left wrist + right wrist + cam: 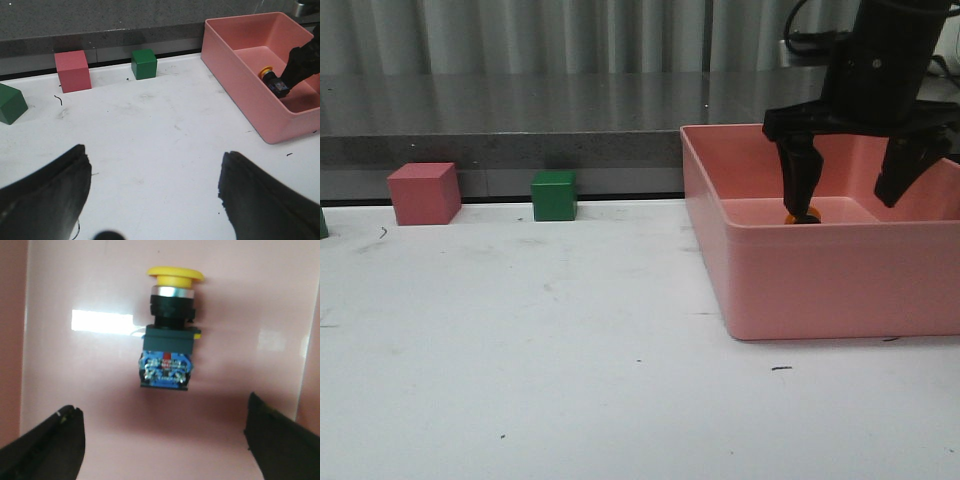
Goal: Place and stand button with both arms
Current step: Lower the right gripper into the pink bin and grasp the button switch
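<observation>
The button [169, 327], with yellow cap, black neck and black-and-blue base, lies on its side on the floor of the pink bin [800, 275]. It also shows in the left wrist view [272, 79] and as a yellow speck in the front view [803, 215]. My right gripper [850, 195] hangs open inside the bin just above the button, fingers wide apart and empty; in its wrist view [165, 440] the button lies ahead of the fingertips. My left gripper [155, 185] is open and empty over bare white table; it is out of the front view.
A red cube [423, 193] and a green cube [554, 195] stand at the table's back edge, left of the bin. A second green cube [10, 103] sits farther left. A dark ledge runs behind the table.
</observation>
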### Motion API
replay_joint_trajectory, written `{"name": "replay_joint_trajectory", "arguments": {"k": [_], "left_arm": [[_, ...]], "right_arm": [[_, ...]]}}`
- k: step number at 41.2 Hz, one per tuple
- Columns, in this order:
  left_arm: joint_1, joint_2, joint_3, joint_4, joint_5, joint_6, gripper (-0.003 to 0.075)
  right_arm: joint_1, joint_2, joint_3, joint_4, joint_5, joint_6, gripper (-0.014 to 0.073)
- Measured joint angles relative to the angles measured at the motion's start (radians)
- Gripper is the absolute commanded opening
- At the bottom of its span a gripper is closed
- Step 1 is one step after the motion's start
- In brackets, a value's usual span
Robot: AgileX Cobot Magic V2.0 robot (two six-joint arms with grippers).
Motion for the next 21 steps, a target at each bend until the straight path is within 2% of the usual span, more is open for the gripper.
{"name": "replay_joint_trajectory", "arguments": {"k": [16,21], "left_arm": [[0.000,0.000,0.000,0.000,0.000,0.000,0.0511],[0.000,0.000,0.000,0.000,0.000,0.000,0.0511]], "right_arm": [[-0.024,0.178,-0.139,0.000,0.000,0.029,0.0663],[-0.024,0.210,-0.161,0.010,0.000,0.029,0.0606]]}}
